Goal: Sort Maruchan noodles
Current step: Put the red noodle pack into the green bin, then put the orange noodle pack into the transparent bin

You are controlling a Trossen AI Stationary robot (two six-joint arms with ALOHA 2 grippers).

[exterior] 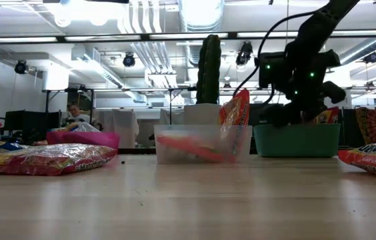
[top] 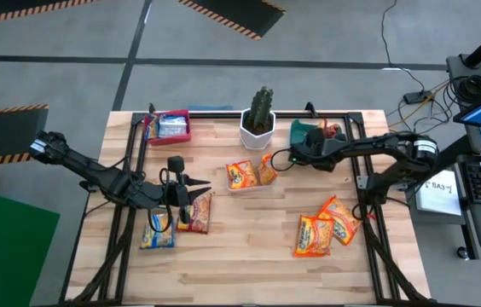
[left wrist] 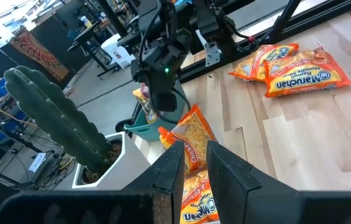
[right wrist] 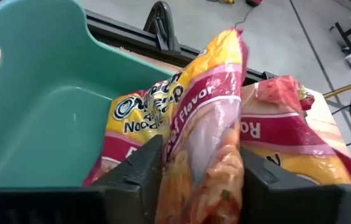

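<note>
The Maruchan noodles are flat packets, some orange, some maroon and yellow, some blue and yellow. Two (top: 196, 211) lie near the table's left side and two more (top: 324, 228) toward the near right. Others sit in a clear tray (top: 245, 176), one standing upright (exterior: 235, 110). My right gripper (top: 309, 145) hovers over the teal bin (top: 317, 135) at the far edge, shut on a packet (right wrist: 206, 124); more packets (right wrist: 287, 137) lie in that bin. My left gripper (top: 196, 182) is shut and holds nothing, raised above the left packets and pointing toward the tray. My right gripper pinches a maroon-and-yellow packet between its two fingers, which press on the packet's two flat faces (right wrist: 194, 162). The packet stands edge-on in the hold, lifted above the teal bin's floor (right wrist: 38, 124), its far end reaching over the packets lying in the bin.
A red bin (top: 168, 128) holding packets sits at the far left. A cactus in a white pot (top: 257, 124) stands between the two bins, just behind the clear tray. Black frame rails (top: 130, 170) run along the table's left, right and far sides. Bare wood spans the near middle.
</note>
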